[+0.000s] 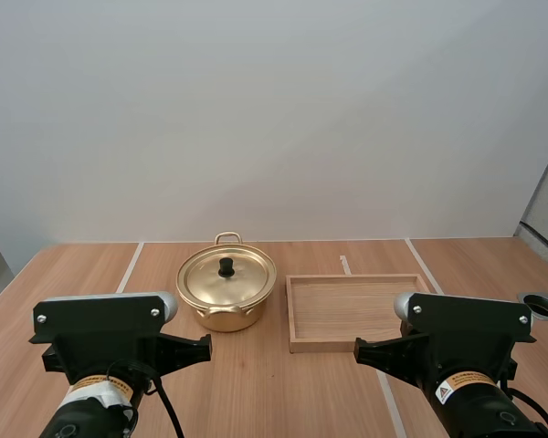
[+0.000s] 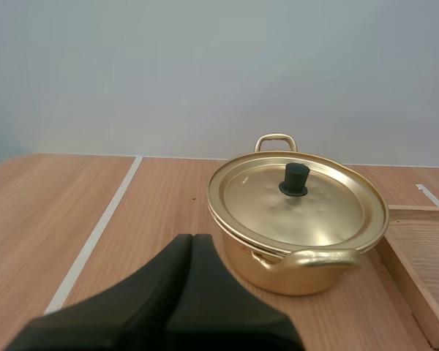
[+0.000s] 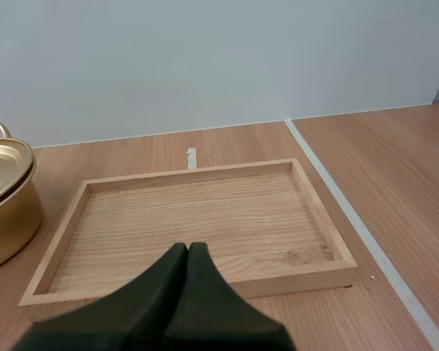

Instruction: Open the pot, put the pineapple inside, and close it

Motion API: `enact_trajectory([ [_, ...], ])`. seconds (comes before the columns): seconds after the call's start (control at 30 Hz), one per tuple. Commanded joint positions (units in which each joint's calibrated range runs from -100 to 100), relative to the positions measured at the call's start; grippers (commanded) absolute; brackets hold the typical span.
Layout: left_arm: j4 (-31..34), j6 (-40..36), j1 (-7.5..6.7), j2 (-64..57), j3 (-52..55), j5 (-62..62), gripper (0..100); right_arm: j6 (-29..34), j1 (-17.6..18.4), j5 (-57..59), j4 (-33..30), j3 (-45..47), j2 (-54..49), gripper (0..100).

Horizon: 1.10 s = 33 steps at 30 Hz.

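Note:
A gold pot point(image 1: 226, 292) stands at the table's middle, its lid point(image 1: 226, 276) on with a black knob point(image 1: 226, 266). The left wrist view has the pot point(image 2: 296, 227) just ahead of my left gripper point(image 2: 191, 241), whose fingers lie together as one dark wedge, holding nothing. To the pot's right lies a wooden tray point(image 1: 295, 315), bare inside. My right gripper point(image 3: 188, 250) is shut on nothing too, hanging before the tray's point(image 3: 205, 287) near rim, with the pot's edge point(image 3: 7, 197) off to its side. Both arms point(image 1: 119, 351) point(image 1: 457, 351) sit low at the table's near side.
White tape lines point(image 1: 128, 267) run across the wooden table. A round grommet hole point(image 1: 541, 305) sits at the far right edge. Bare tabletop lies left of the pot and right of the tray.

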Motion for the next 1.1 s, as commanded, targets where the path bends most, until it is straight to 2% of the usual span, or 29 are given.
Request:
enact_trajectory([
  [0.0, -0.7, -0.3, 0.21, -0.4, 0.1, -1.9, 0, 0.1, -0.2, -0.7, 0.1, 0.0, -0.3, 0],
  [1.07, -0.7, -0.3, 0.21, -0.4, 0.1, -1.9, 0, 0.1, -0.2, -0.7, 0.1, 0.0, -0.3, 0],
])
